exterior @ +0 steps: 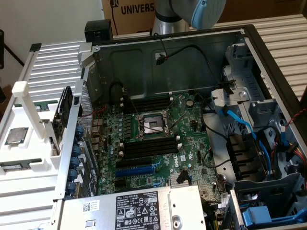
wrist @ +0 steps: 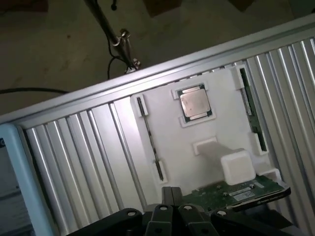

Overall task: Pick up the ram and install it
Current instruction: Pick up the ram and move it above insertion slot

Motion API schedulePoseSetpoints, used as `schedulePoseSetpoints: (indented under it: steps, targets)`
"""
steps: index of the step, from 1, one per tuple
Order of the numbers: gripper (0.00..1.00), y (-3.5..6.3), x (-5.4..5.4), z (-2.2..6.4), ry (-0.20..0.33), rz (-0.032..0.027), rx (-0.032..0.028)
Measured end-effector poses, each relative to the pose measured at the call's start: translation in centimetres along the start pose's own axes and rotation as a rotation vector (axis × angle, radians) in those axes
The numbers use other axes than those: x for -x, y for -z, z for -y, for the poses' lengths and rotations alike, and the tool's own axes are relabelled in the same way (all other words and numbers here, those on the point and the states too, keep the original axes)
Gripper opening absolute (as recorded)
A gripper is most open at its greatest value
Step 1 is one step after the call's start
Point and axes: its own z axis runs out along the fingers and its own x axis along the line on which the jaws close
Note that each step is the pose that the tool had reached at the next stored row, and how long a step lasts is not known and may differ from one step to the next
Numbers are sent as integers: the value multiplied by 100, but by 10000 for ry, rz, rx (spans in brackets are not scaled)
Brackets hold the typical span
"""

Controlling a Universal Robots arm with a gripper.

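My gripper (wrist: 171,195) hangs above a white holder (wrist: 211,162) that rests on a ribbed metal surface. Its black fingers are shut with nothing between them. A ram stick (wrist: 252,109), thin and dark green, stands on edge in a slot along one side of the holder. A second thin dark stick (wrist: 149,140) sits in the opposite slot. Between them lies a square silver processor (wrist: 195,103). In the exterior view the white holder (exterior: 33,148) is at the left, beside the open computer case. The motherboard's long black memory slots (exterior: 148,146) flank the processor socket (exterior: 153,125).
A green circuit card (wrist: 246,189) lies at the holder's end near my fingers, beside a white block handle (wrist: 236,164). In the case are a blue slot (exterior: 136,170), blue cables (exterior: 240,124), drive cages (exterior: 254,100) and a power supply (exterior: 139,211). The arm's base (exterior: 168,17) stands behind the case.
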Motion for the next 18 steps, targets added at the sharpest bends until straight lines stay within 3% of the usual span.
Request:
schedulePoseSetpoints:
  steps: [6, 10, 18]
  targets:
    - [10, -98, -23, -61, 509, 150, 39]
    - [10, -163, -56, -108, 689, 209, 54]
    - [10, -364, -218, -144, 1298, 410, 111]
